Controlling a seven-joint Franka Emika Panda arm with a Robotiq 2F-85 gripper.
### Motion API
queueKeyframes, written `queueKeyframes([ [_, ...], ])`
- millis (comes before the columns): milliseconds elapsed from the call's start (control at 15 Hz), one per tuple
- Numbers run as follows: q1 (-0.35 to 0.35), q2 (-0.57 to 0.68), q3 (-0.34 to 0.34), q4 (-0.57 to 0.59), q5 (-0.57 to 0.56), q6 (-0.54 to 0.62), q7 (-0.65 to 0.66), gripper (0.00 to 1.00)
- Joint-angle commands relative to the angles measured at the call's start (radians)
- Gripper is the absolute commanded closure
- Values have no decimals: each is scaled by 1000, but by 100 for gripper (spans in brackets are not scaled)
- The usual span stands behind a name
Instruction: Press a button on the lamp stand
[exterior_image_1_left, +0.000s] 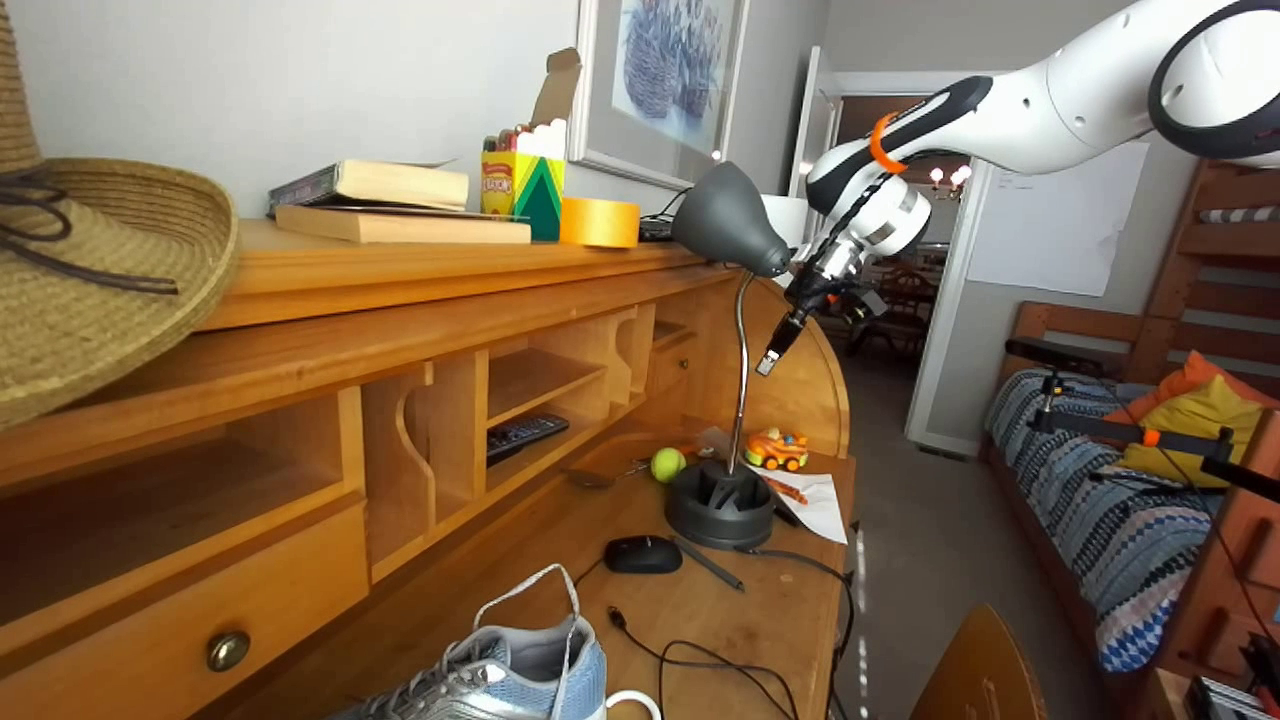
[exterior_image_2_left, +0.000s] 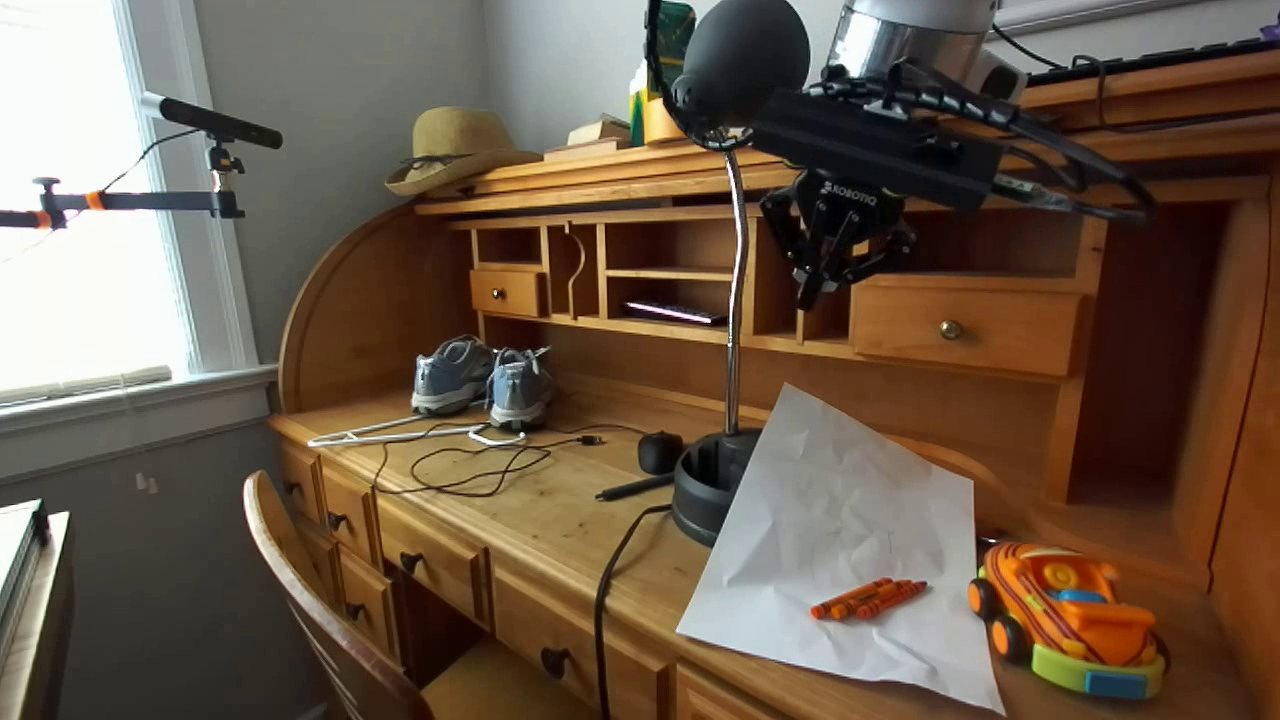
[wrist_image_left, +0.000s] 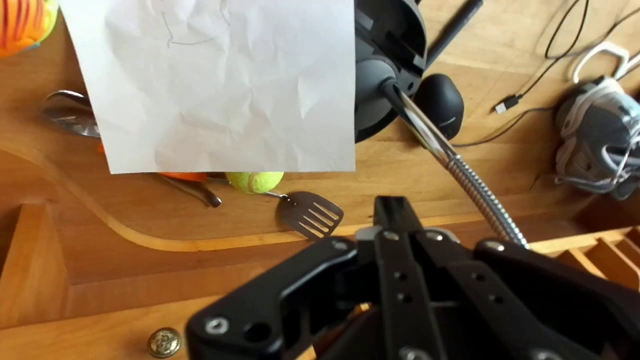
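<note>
The lamp has a dark grey base (exterior_image_1_left: 718, 508), a thin silver neck (exterior_image_1_left: 741, 375) and a dark grey shade (exterior_image_1_left: 728, 215). It stands on the desk; in an exterior view its base (exterior_image_2_left: 704, 492) is partly hidden by white paper. The wrist view shows the base (wrist_image_left: 372, 95) and the flexible neck (wrist_image_left: 475, 182). A small dark round spot lies near the neck's foot; I cannot tell if it is a button. My gripper (exterior_image_1_left: 768, 362) is shut and empty, high above the desk beside the neck. It also shows in an exterior view (exterior_image_2_left: 808, 292) and the wrist view (wrist_image_left: 394, 205).
White paper (exterior_image_2_left: 800, 530) with crayons (exterior_image_2_left: 868, 598) lies against the base. A toy car (exterior_image_2_left: 1075, 615), tennis ball (wrist_image_left: 254, 182), spatula (wrist_image_left: 311, 214), black mouse (exterior_image_1_left: 643, 554), cable (exterior_image_1_left: 720, 655) and shoes (exterior_image_2_left: 520, 388) are on the desk. Shelves and drawers stand behind.
</note>
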Motion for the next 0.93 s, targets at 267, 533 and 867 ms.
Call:
queueKeyframes([
  [267,-27,118,27,104,-96,14,-378,100],
  [533,-54,179,66,193,-70,42,-574,100],
  [867,-105,213,153,215,31,6,-791,100],
])
